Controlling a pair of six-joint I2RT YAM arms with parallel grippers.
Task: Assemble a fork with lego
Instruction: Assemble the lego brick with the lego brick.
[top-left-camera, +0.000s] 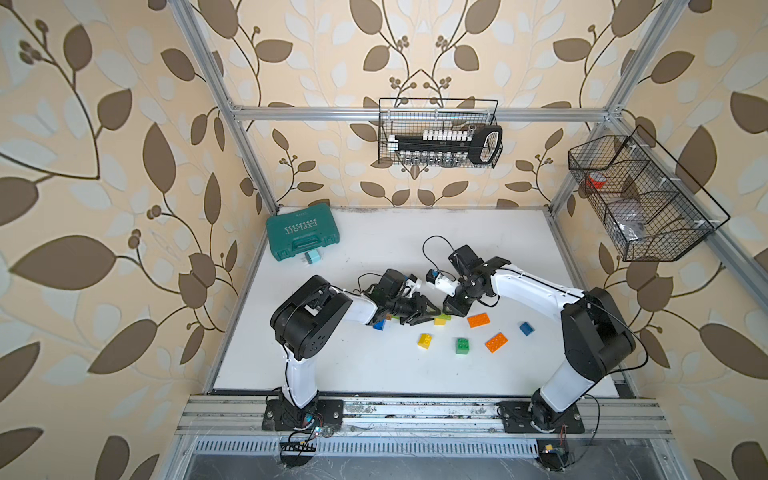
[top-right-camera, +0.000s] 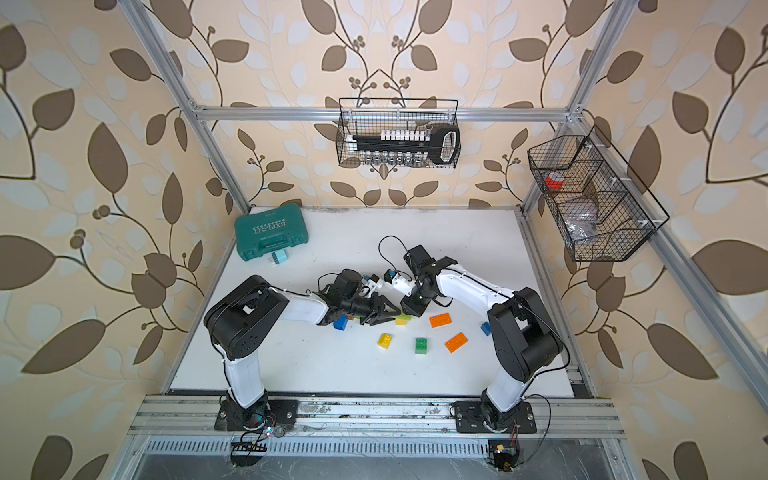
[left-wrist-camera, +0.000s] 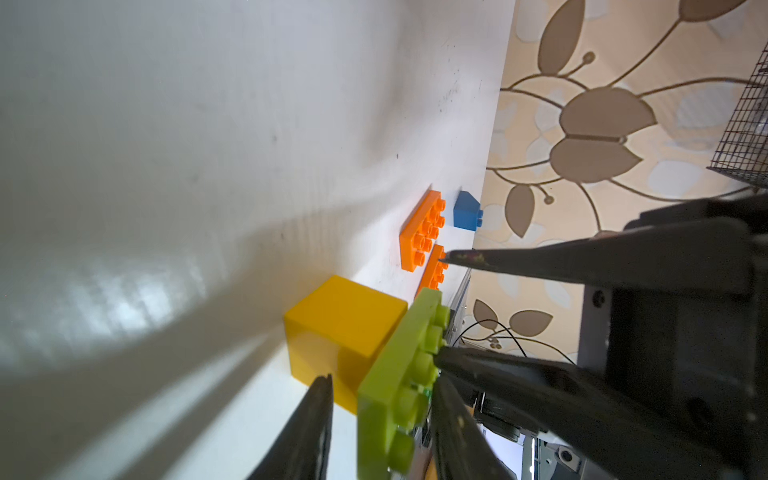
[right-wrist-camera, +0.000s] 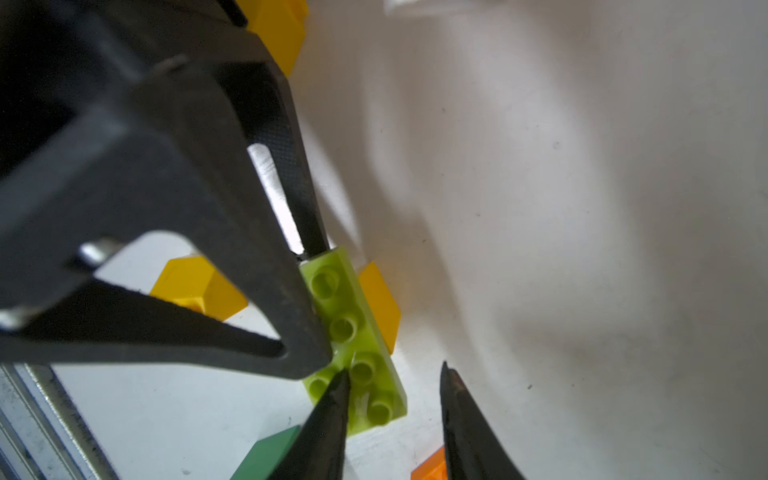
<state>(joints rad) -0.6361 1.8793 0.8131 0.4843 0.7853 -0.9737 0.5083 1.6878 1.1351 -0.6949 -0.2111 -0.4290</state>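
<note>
Left pincer (left-wrist-camera: 381, 379) and right pincer (right-wrist-camera: 395, 368) meet at lime plate (right-wrist-camera: 347, 307).

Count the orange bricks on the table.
3: the far orange brick beside the right gripper, the near orange brick beside the green brick, and one partly hidden under the left gripper beside the blue brick. More may be hidden.

Overhead stereo pair, close wrist views

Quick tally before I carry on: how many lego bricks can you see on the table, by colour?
orange bricks: 3
blue bricks: 2
yellow bricks: 3
green brick: 1
lime pieces: 2
Total: 11 visible; more may hide under the left arm.
</note>
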